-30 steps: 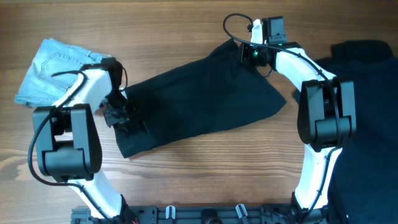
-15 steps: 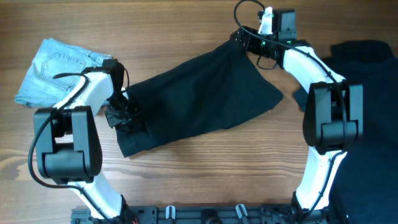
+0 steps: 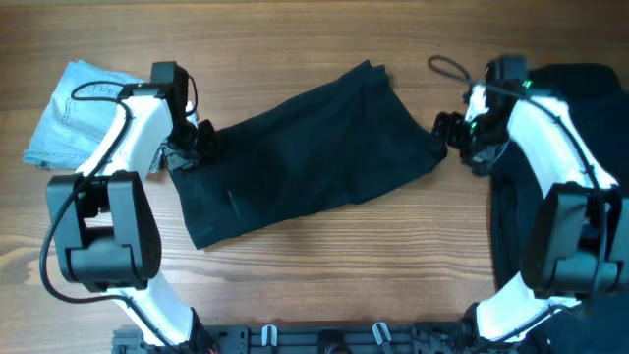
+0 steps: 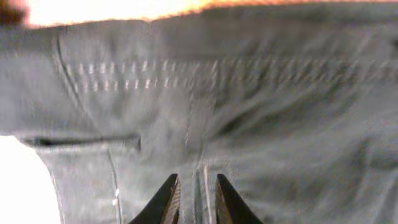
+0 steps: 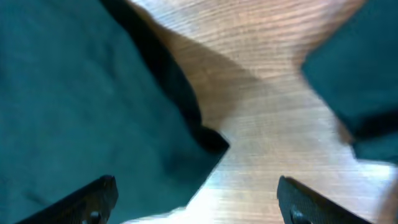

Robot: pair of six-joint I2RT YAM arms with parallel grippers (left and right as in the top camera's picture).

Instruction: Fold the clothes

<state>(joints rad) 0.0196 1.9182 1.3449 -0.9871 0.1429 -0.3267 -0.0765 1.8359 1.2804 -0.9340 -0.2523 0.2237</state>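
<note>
The clothes being handled are wide black shorts point(image 3: 305, 157) spread slantwise across the middle of the table. My left gripper point(image 3: 187, 147) sits at their left end. In the left wrist view its tips point(image 4: 198, 193) stand nearly together with a raised seam of the shorts point(image 4: 249, 93) beneath them. My right gripper point(image 3: 447, 133) hovers beside the shorts' right corner, jaws wide apart. In the right wrist view it point(image 5: 196, 193) spans that corner of the shorts point(image 5: 74, 93) and bare wood, holding nothing.
More black clothes point(image 3: 580, 197) lie heaped at the right edge, under the right arm, and show at upper right in the right wrist view point(image 5: 354, 81). A folded pale denim piece point(image 3: 84, 113) rests at the far left. A black rail runs along the front.
My right gripper let go of the shorts' far top edge, opened, and swung right and nearer to their right corner. My left gripper moved up the left edge and its jaws narrowed.
</note>
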